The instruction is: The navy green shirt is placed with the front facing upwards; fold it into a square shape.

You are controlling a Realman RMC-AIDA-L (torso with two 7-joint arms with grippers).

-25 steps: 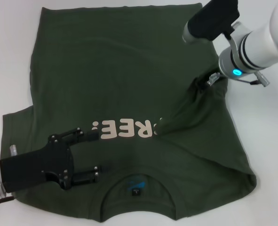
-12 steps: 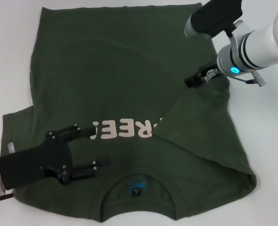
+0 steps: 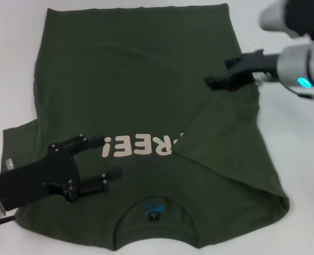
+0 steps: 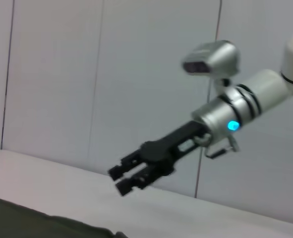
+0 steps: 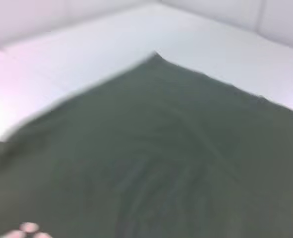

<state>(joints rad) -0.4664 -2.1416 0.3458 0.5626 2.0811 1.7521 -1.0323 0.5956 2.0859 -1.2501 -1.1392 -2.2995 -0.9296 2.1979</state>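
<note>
My right gripper (image 3: 214, 82) hangs above the right edge of the navy green shirt (image 3: 135, 74), its dark fingers (image 3: 220, 83) well parted and holding nothing; from the left wrist view the same gripper (image 4: 117, 179) shows clear of the cloth with a wide gap between its two tips. A second ago those fingers were pinching the sleeve fabric and had it bunched up in a peak; half a second ago they had let go and sat just over the fold; now the arm has swung out to the right and lifted, and the wrist with its blue light sits off the shirt's side.

My left gripper (image 3: 112, 158) is over the shirt's chest, fingers spread wide, one tip beside the end of the pale "FREE!" print (image 3: 141, 146) and the other nearer the collar (image 3: 155, 204), gripping nothing (whether the tips touch the cloth I cannot tell). It has slid a little toward the shirt's left sleeve and stayed as open as a second ago.

The shirt lies face up on the white table (image 3: 13, 64), collar toward me, hem at the far side. Its right sleeve now lies folded in across the body as a flat diagonal flap (image 3: 220, 138) whose point covers the first letter of the print, flatter than it was before the release
</note>
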